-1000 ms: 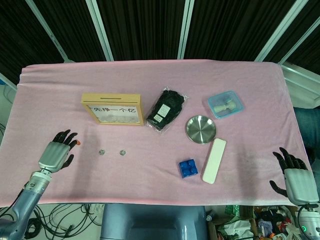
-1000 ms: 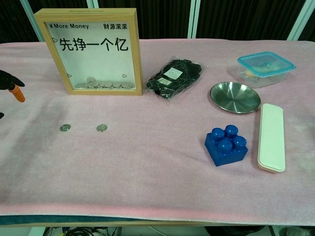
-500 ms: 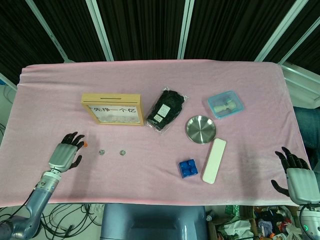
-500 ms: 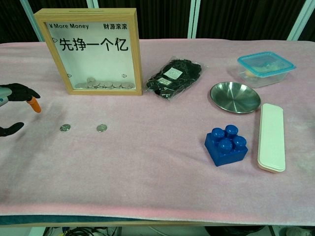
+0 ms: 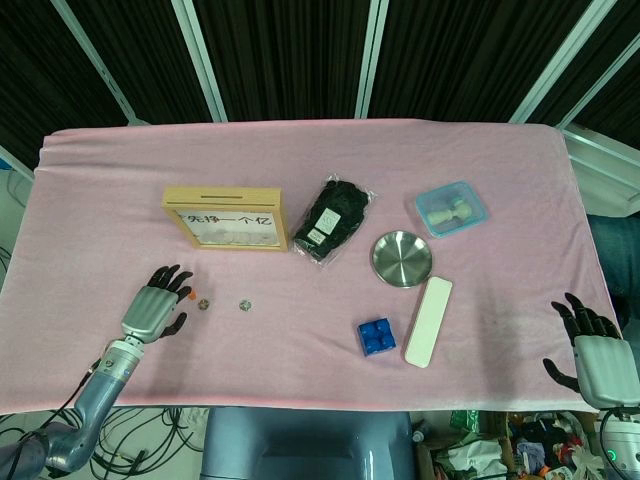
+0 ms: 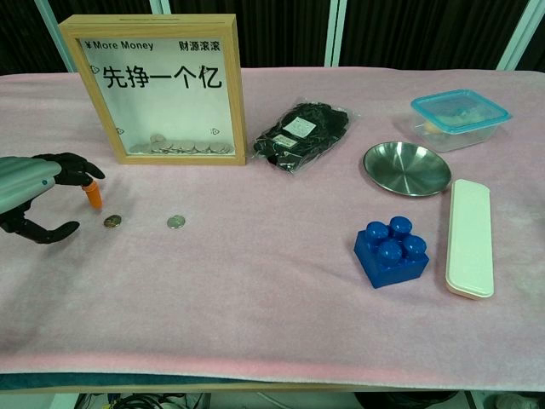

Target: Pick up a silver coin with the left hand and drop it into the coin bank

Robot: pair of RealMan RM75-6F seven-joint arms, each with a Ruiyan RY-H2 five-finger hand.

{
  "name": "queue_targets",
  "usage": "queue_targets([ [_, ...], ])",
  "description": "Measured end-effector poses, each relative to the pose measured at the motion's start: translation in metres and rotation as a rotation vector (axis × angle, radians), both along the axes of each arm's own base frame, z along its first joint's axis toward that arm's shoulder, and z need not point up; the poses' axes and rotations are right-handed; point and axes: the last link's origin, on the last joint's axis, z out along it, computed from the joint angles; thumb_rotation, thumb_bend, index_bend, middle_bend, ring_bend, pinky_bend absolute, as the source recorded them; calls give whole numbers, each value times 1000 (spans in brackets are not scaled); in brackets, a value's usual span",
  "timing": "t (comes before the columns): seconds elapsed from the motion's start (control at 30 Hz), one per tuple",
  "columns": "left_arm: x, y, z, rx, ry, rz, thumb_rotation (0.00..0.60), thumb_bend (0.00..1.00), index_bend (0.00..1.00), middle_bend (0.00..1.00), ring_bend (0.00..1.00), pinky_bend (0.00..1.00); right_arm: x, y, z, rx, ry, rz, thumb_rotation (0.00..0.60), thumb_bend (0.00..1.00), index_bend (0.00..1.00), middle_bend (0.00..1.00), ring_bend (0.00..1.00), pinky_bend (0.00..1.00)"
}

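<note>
Two silver coins lie on the pink cloth in front of the coin bank: the left coin and the right coin. The wooden-framed coin bank stands upright with a slot on top and several coins inside. My left hand hovers just left of the left coin, fingers apart, one orange fingertip pointing down near it, holding nothing. My right hand hangs open off the table's right front corner.
A black bag lies right of the bank. Further right are a steel dish, a blue-lidded box, a white case and a blue brick.
My left hand has moved right across the cloth toward the left coin and now sits close beside it. The right hand has stayed at the same height.
</note>
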Motion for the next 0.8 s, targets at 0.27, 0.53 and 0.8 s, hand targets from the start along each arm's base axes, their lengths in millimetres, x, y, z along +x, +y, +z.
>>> queue_targets([
  [0.27, 1, 2, -7, -11, -4, 3, 600, 427, 396, 143, 0, 71, 0, 0, 0, 0, -2, -2, 600, 151, 156, 56, 159, 201],
  [0.53, 4, 2, -12, -19, -18, -14, 600, 427, 399, 144, 0, 70, -1, 0, 0, -3, -1, -4, 600, 153, 156, 56, 159, 201],
  [0.8, 5, 4, -16, -22, -17, -20, 600, 427, 412, 144, 0, 69, -1, 0, 0, -3, -1, -3, 600, 153, 156, 56, 159, 201],
])
